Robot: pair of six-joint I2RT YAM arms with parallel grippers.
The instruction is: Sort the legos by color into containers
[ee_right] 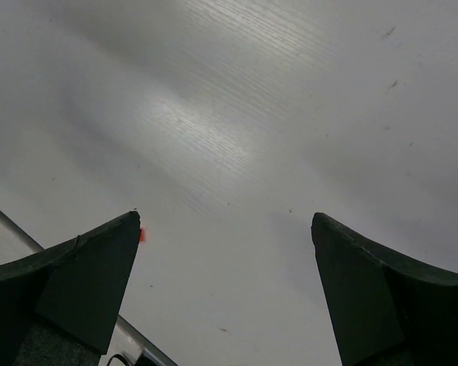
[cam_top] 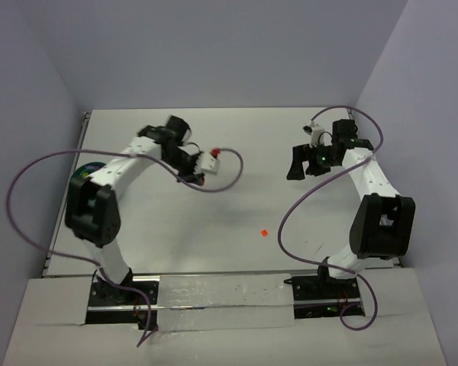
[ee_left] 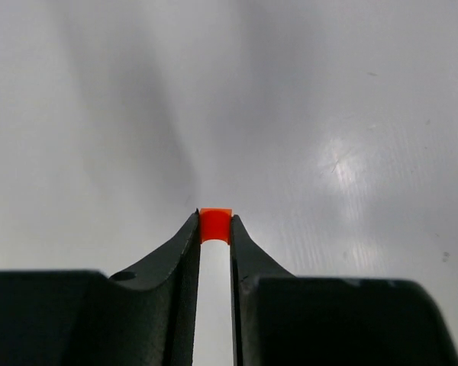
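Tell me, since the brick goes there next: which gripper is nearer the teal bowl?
Left. The left gripper, holding the brick, is right of the bowl; the right gripper much farther right.

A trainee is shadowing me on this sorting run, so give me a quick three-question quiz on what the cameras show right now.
1. True or false: the right gripper is shut on a brick.
2. What colour is the held brick in the left gripper? A purple, B orange, C white.
3. Fill in: the loose brick between the two arms lies on the ___.

Key
1. False: its jaws stand wide apart with nothing between them.
2. B: orange, pinched at the fingertips.
3. Table.
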